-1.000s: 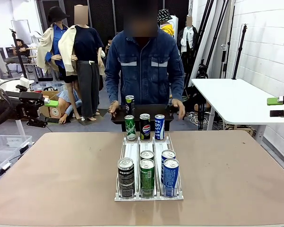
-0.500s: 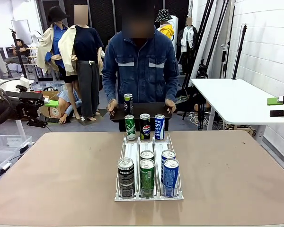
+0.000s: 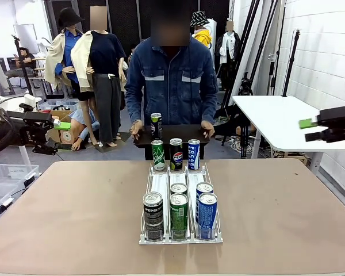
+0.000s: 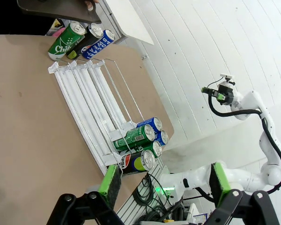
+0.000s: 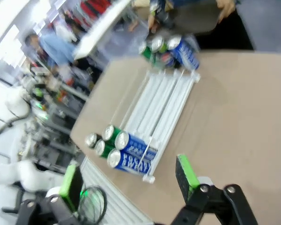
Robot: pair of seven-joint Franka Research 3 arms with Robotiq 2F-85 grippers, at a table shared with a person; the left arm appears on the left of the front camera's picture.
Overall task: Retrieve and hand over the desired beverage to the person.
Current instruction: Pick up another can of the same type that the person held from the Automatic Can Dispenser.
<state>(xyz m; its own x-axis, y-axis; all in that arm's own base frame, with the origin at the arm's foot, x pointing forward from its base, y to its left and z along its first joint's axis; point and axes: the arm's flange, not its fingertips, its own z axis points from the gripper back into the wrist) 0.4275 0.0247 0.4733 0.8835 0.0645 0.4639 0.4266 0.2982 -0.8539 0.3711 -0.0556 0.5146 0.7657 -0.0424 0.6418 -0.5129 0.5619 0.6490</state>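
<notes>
Probably slick and dentable, the cylindrical aluminium drink cans (image 3: 179,215) in the white wire rack (image 3: 161,179) suit a mid-body pinch; left gripper (image 4: 165,180) and right gripper (image 5: 129,177) gape empty.

Person (image 3: 173,80) in dk-blue denim jkt w/ grey stripes stands at far side, holding dark tray (image 3: 181,132).

Left pincer (image 3: 56,138) and right pincer (image 3: 309,130) hover raised at either side, jaws spread wide, empty.
</notes>
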